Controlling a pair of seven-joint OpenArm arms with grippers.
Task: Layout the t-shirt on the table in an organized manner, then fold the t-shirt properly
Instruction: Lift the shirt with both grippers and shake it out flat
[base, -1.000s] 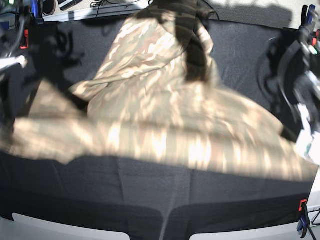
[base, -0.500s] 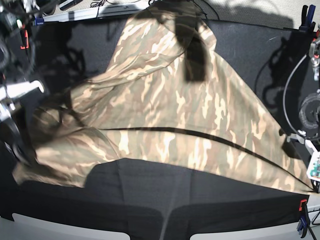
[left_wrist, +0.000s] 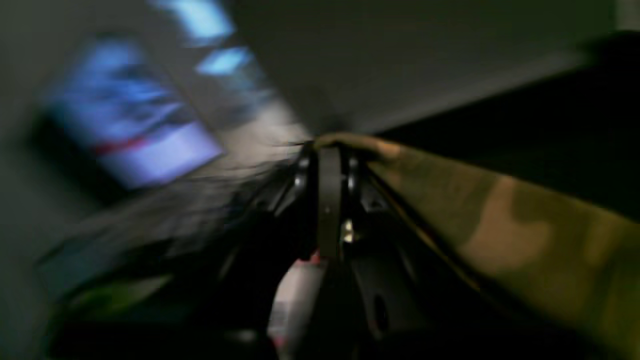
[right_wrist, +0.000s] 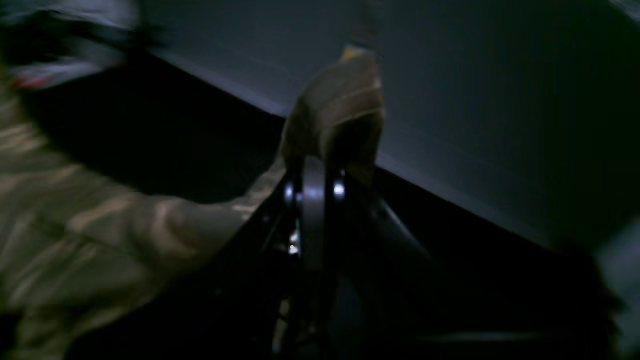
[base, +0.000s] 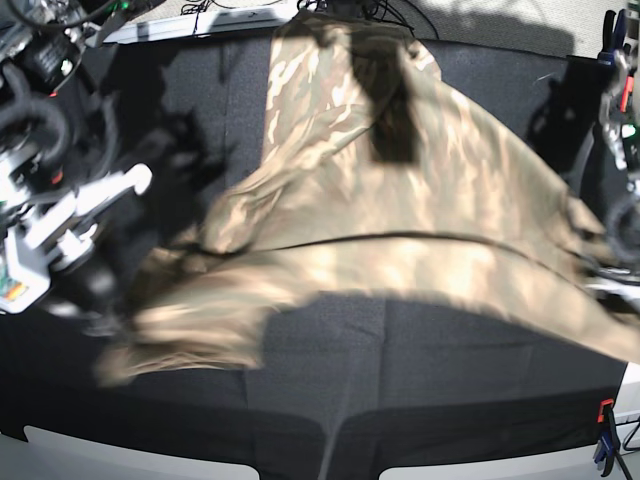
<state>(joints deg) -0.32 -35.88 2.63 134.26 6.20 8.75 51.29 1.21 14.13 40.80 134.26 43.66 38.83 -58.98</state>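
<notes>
Camouflage shirt stretched between two closed claws above a black table.

The wide table (base: 420, 390) draped in matte black cloth fills the base view, a red and blue clamp (base: 605, 435) at its near corner. Over it spreads the soft tan, olive and brown camouflage-print t-shirt (base: 400, 200), its near edge lifted and blurred, its far end draped toward the table's back edge. The right gripper (right_wrist: 314, 165) is pinched tight on a bunched corner of the fabric; the left gripper (left_wrist: 329, 152) is likewise clamped on a shirt edge that trails away to one side.
</notes>
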